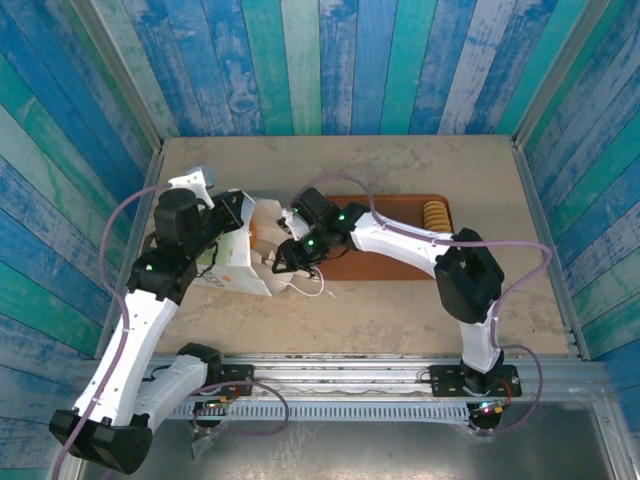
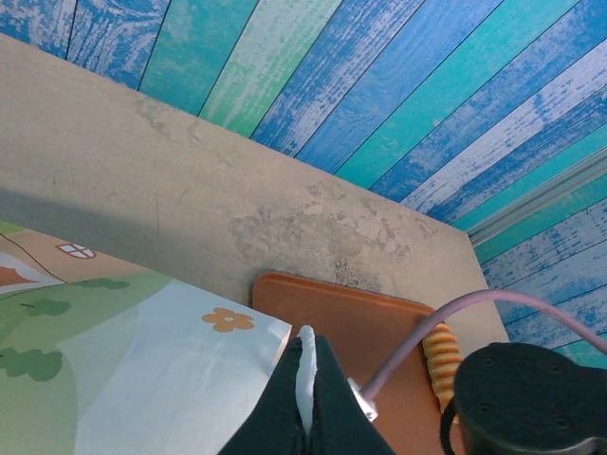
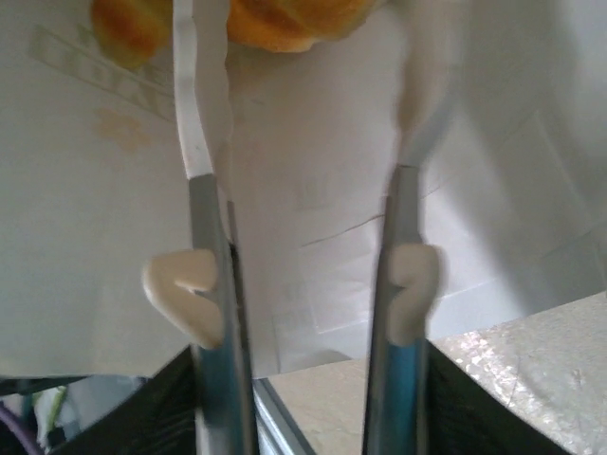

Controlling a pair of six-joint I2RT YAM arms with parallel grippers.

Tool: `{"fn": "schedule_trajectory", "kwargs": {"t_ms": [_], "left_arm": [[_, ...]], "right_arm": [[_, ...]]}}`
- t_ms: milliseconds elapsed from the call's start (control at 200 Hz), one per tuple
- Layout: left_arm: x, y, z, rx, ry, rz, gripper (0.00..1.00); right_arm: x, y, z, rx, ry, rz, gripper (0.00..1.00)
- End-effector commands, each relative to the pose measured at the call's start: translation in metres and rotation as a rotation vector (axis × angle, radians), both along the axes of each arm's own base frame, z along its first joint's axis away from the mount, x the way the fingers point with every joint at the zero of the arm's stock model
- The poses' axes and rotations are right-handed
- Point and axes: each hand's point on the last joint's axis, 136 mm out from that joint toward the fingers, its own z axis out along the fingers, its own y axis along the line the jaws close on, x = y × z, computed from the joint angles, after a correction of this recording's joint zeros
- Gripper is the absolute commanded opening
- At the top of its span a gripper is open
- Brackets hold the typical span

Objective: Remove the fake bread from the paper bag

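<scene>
A white paper bag (image 1: 235, 262) lies on its side on the beige tabletop (image 1: 400, 165), left of centre. Its long axis runs roughly left to right, and its open mouth faces right, toward a flat brown tray (image 1: 385, 262) just beside it. The bag's upturned side carries a green and orange print of hills, a small flower and a house. A white cord handle (image 1: 312, 286) trails from the mouth onto the tabletop.

The left gripper (image 2: 305, 353) holds the bag's far rim at the mouth, its dark fingers (image 2: 285, 398) pinched closed on a strip of the white paper.

The right gripper (image 1: 283, 258) reaches in through the mouth. From the right wrist camera, its two fingers (image 3: 211, 284) stand apart, with bare white paper lining between them and nothing held. Just past their tips, deeper inside the bag, sit glossy golden-brown pieces of fake bread (image 3: 275, 19). They are blurred and cut off by the frame, so their shape and direction cannot be told.

On the tray, at its far right corner, lies one ridged roll (image 1: 435, 215), golden-orange, with its long axis pointing away from the arms. It lies well apart from the bag.
</scene>
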Motion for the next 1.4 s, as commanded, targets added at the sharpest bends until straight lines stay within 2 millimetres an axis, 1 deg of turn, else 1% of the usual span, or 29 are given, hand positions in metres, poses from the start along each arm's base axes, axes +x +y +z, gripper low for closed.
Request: {"fn": "schedule_trajectory", "kwargs": {"t_ms": [0,35,85,140,255,336,421,486,531,586,716,806,902,947,1052,1132,1192,1232,1317,1397], "left_arm": [[-0.002,0.005,0.020,0.035,-0.064,0.014,0.00],[-0.003,0.011,0.021,0.064,-0.058,0.034,0.00],[-0.005,0.018,0.022,0.104,-0.052,0.061,0.00],[-0.007,0.020,0.023,0.134,-0.055,0.064,0.00],[-0.007,0.021,0.019,0.154,-0.037,0.062,0.00],[-0.006,0.019,0.017,0.149,-0.030,0.053,0.00],[-0.004,0.016,0.015,0.132,-0.026,0.043,0.00],[-0.003,0.013,0.014,0.119,-0.026,0.031,0.00],[-0.002,0.011,0.013,0.110,-0.022,0.026,0.00],[-0.001,0.009,0.012,0.101,-0.020,0.020,0.00],[-0.001,0.006,0.011,0.086,-0.013,0.006,0.00],[-0.001,0.004,0.011,0.077,-0.011,-0.001,0.00],[-0.001,0.003,0.012,0.071,-0.014,-0.008,0.00],[-0.001,0.003,0.011,0.071,-0.014,-0.010,0.00],[-0.001,0.002,0.012,0.072,-0.015,-0.015,0.00],[-0.001,0.001,0.012,0.071,-0.016,-0.020,0.00],[0.000,0.000,0.010,0.071,-0.012,-0.022,0.00],[0.000,0.001,0.011,0.069,-0.015,-0.021,0.00],[0.000,0.001,0.009,0.069,-0.014,-0.019,0.00],[0.000,0.003,0.008,0.072,-0.011,-0.009,0.00]], "right_arm": [[-0.005,-0.007,0.008,-0.068,-0.077,0.034,0.45],[-0.004,-0.012,0.011,-0.093,-0.116,0.038,0.44],[-0.002,-0.021,0.014,-0.125,-0.164,0.036,0.40],[0.000,-0.032,0.017,-0.156,-0.209,0.040,0.39],[0.000,-0.054,0.021,-0.220,-0.283,0.050,0.38],[-0.001,-0.066,0.022,-0.251,-0.316,0.068,0.38],[-0.002,-0.075,0.019,-0.291,-0.335,0.080,0.38],[-0.003,-0.078,0.019,-0.301,-0.334,0.090,0.40],[-0.006,-0.075,0.021,-0.282,-0.322,0.100,0.41],[-0.011,-0.066,0.026,-0.231,-0.295,0.106,0.44],[-0.022,-0.036,0.042,-0.045,-0.206,0.095,0.47],[-0.023,-0.019,0.046,0.039,-0.139,0.061,0.52],[-0.017,-0.008,0.040,0.056,-0.093,0.005,0.59],[-0.015,-0.003,0.034,0.057,-0.073,0.000,0.61],[-0.014,0.009,0.020,0.053,-0.011,0.005,0.62],[-0.014,0.013,0.008,0.037,0.020,0.008,0.62],[-0.013,0.015,0.004,0.027,0.027,0.010,0.62],[-0.013,0.017,0.006,0.041,0.023,0.019,0.58],[-0.013,0.017,0.020,0.076,-0.022,0.041,0.49],[-0.008,0.007,0.032,0.065,-0.104,0.032,0.41]]}}
